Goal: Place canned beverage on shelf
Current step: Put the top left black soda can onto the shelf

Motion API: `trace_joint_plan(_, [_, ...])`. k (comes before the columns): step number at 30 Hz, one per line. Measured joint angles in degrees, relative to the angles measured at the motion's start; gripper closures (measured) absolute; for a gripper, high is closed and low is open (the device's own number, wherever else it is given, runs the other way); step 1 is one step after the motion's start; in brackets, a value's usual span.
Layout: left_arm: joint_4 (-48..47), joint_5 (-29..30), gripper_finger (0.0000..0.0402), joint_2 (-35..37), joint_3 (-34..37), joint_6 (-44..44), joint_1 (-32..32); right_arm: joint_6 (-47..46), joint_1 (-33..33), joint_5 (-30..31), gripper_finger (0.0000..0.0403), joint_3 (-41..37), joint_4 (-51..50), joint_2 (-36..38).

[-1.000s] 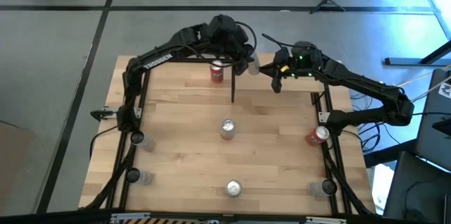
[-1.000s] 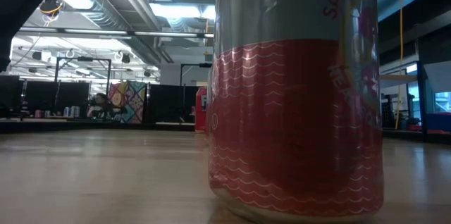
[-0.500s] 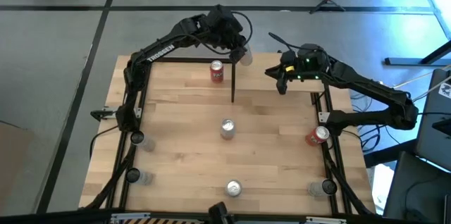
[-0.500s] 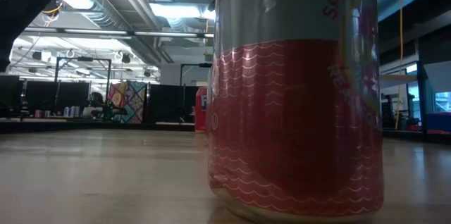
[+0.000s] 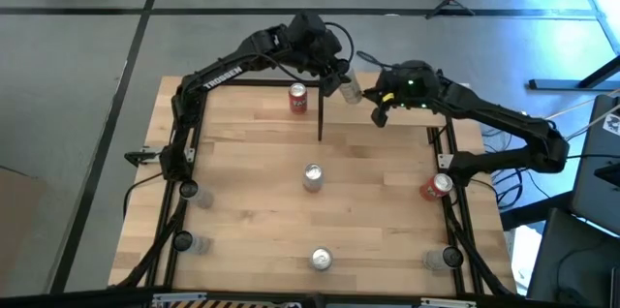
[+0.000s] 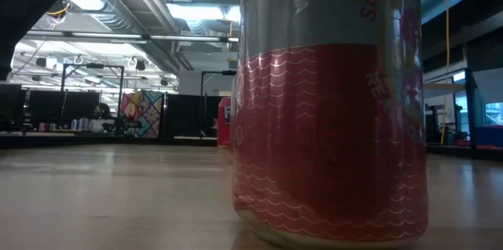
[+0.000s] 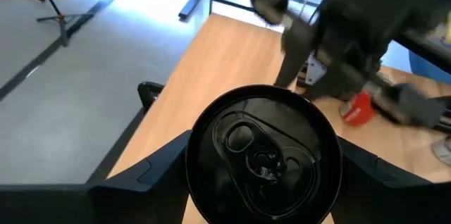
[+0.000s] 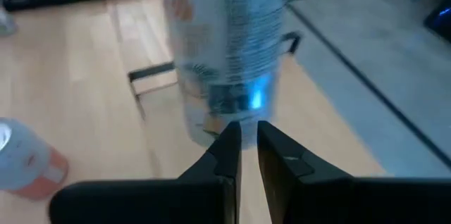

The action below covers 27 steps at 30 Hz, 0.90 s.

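My left gripper [image 5: 341, 77] is over the table's far edge, shut on a silver printed can [image 5: 350, 87] whose dark lid with its pull tab [image 7: 262, 155] faces the wrist camera. My right gripper [image 5: 379, 112] is just to the can's right. Its fingers [image 8: 248, 146] are shut and point at the can's lower part [image 8: 225, 55]; I cannot tell whether they touch it. A red can [image 5: 298, 99] stands on its base at the far middle beside a thin black upright post [image 5: 321, 114]. I cannot tell the shelf's board from the tabletop. My left gripper pinches the silver can's two opposite sides just below its top rim [image 7: 194, 155], one finger on each side. The can's lid faces back toward the wrist. The can is lifted clear of the table and tilted.
Two silver-topped cans stand at the table's middle [image 5: 312, 176] and near edge [image 5: 320, 260]. The near one fills the low view [image 6: 330, 108]. A red can [image 5: 436, 187] is at the right edge. Black frame rails run along both sides [image 5: 180, 153].
My left gripper has first drawn the silver can back toward the table's far edge, then brought it toward the right, nearer my right gripper. My right gripper has backed off a little to the right and then come back toward the can.
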State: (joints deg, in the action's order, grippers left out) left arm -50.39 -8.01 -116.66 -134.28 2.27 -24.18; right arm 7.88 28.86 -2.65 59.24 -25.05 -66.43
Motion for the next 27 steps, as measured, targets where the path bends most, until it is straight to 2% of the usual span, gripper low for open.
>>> trace_joint_plan(5, [-0.33, 0.35, 0.0163, -0.02, 0.2, 0.36, -0.18, 0.69, 0.02, 1.63, 0.0366, 0.02, 0.55, -3.28])
trace_joint_plan(22, [4.22, 1.74, 0.0163, -0.09, 0.09, -0.82, -0.66, 5.49, 0.09, -1.88, 0.0366, -0.07, 6.84, -5.41])
trace_joint_plan(27, [3.98, 6.13, 0.0163, -0.13, 0.07, -2.92, -0.71, 5.52, 0.04, 1.04, 0.0366, -0.09, 5.27, -5.13])
